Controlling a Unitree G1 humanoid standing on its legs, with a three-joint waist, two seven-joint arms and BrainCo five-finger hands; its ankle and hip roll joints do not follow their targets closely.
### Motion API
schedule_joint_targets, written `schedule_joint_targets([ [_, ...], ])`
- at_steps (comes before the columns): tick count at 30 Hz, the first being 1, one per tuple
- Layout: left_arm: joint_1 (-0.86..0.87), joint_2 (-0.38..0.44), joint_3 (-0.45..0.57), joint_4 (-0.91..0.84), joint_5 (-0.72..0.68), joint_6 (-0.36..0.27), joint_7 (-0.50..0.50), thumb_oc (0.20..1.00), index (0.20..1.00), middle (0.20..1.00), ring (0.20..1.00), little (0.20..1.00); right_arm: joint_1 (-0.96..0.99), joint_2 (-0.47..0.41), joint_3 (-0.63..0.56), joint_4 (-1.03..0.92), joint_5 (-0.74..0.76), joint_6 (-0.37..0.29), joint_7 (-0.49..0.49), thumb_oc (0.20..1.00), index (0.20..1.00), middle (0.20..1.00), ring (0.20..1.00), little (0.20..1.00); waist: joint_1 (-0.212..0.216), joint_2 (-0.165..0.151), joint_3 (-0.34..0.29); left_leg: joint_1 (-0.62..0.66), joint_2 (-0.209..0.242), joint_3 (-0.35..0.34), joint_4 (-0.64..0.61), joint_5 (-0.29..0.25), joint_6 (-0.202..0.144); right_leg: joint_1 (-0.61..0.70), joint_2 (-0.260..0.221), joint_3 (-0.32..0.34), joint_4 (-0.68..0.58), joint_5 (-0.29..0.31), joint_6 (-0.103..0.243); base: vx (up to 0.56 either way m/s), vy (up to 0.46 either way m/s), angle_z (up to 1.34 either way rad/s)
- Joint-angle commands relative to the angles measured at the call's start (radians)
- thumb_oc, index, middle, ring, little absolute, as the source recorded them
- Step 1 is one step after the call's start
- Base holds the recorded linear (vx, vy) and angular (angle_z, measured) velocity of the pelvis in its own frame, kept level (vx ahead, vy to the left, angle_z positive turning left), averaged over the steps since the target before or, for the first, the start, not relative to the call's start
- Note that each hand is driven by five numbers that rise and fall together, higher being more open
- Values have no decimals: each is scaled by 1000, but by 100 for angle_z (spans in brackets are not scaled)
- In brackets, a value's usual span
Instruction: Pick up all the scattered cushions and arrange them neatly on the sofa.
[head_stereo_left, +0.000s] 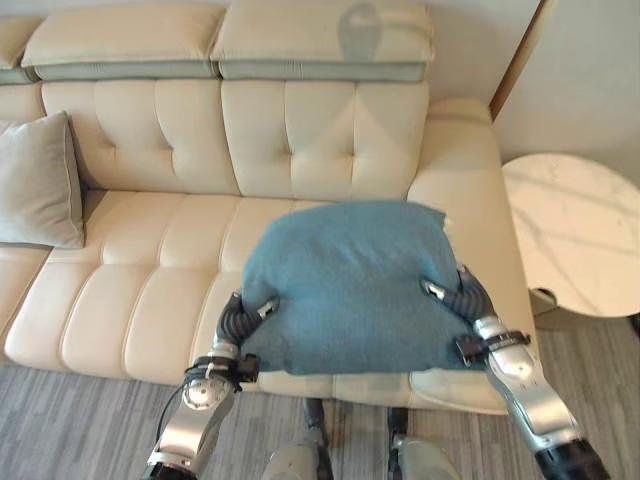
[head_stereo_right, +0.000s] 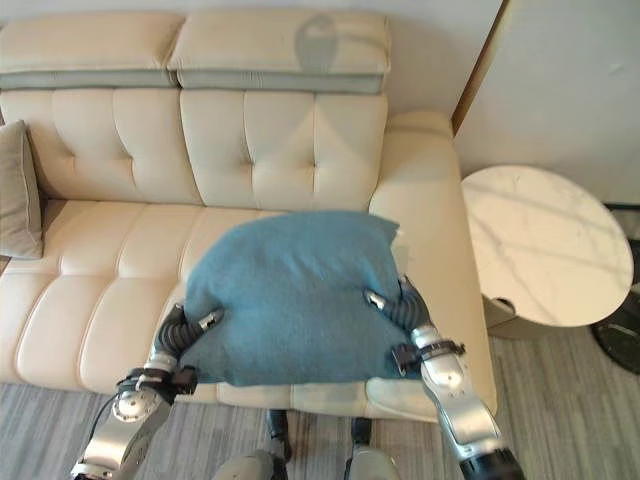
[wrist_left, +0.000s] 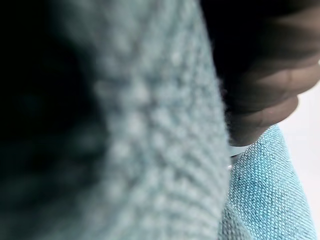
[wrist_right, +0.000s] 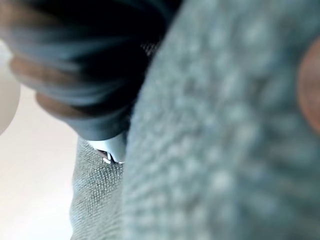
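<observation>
The blue cushion (head_stereo_left: 350, 285) is pinched at its left and right side edges by the left hand (head_stereo_left: 243, 312) and right hand (head_stereo_left: 455, 293), above the sofa (head_stereo_left: 150, 290) seat's front edge, where an uneven release could tip it floorward

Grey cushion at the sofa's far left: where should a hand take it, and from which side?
Judging by its pose, take the grey cushion by its upper right corner, coming from the seat side. It leans upright against the sofa backrest, so that corner stands free. Both the left hand and right hand are now on the blue cushion.
</observation>
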Motion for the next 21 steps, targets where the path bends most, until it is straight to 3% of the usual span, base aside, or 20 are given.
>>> schedule_joint_targets([
  [1,-357,35,-85,50,87,-168,134,200,200,200,200,200,-375,99,103,-22,-101,-168,-166,200,200,200,200,200,13,-46,12,-4,-73,-10,124,-211,-37,-110,18,40,27,-32,35,-138,-27,-3],
  [4,-554,63,-130,151,80,-185,206,200,200,200,200,200,-561,96,125,69,-150,-161,-261,200,200,200,200,200,20,-36,32,-66,-75,-21,133,-192,-45,-161,14,42,32,-22,41,-61,-25,3],
  [6,-756,84,-177,257,66,-196,264,200,200,200,200,200,-748,71,133,178,-187,-151,-343,200,200,200,200,200,24,-27,48,-120,-81,-38,126,-168,-50,-213,15,44,35,-12,44,-64,-47,7],
  [7,-938,117,-208,348,61,-199,303,200,200,200,200,200,-909,42,140,290,-198,-138,-420,200,200,200,200,200,31,-15,61,-159,-84,-50,110,-147,-53,-254,13,47,33,-2,49,-56,-31,10],
  [12,-1189,147,-244,502,48,-196,346,200,200,200,200,200,-1135,-25,148,454,-197,-122,-515,200,200,200,200,200,44,4,84,-224,-89,-62,78,-116,-56,-333,10,45,36,3,59,-30,-20,8],
  [13,-1313,152,-273,600,40,-180,351,200,200,200,200,200,-1221,-51,169,522,-184,-106,-551,200,200,200,200,200,44,14,95,-264,-92,-73,69,-98,-58,-381,7,49,47,4,59,-38,-21,5],
  [14,-1404,173,-298,699,27,-162,345,1000,1000,1000,1000,1000,-1301,-79,219,616,-145,-95,-542,774,774,774,774,774,42,19,105,-295,-94,-75,61,-84,-57,-420,6,53,55,9,60,-39,-20,9],
  [15,-1412,173,-299,705,24,-165,343,1000,1000,1000,1000,1000,-1309,-80,222,623,-142,-98,-542,774,774,774,774,774,42,20,107,-298,-94,-76,61,-83,-57,-423,5,53,57,8,60,-30,-14,15],
  [16,-1467,179,-318,767,-14,-152,322,1000,1000,1000,1000,1000,-1359,-92,294,705,-103,-78,-511,1000,1000,1000,1000,1000,43,18,120,-324,-94,-76,58,-70,-59,-454,5,53,62,13,61,-13,-5,14],
  [21,-1476,233,-339,825,-64,-130,256,1000,1000,1000,1000,1000,-1359,-126,383,799,-29,-43,-415,1000,1000,1000,1000,1000,47,15,129,-368,-95,-84,49,-52,-57,-502,6,56,67,27,63,-18,-23,12],
])
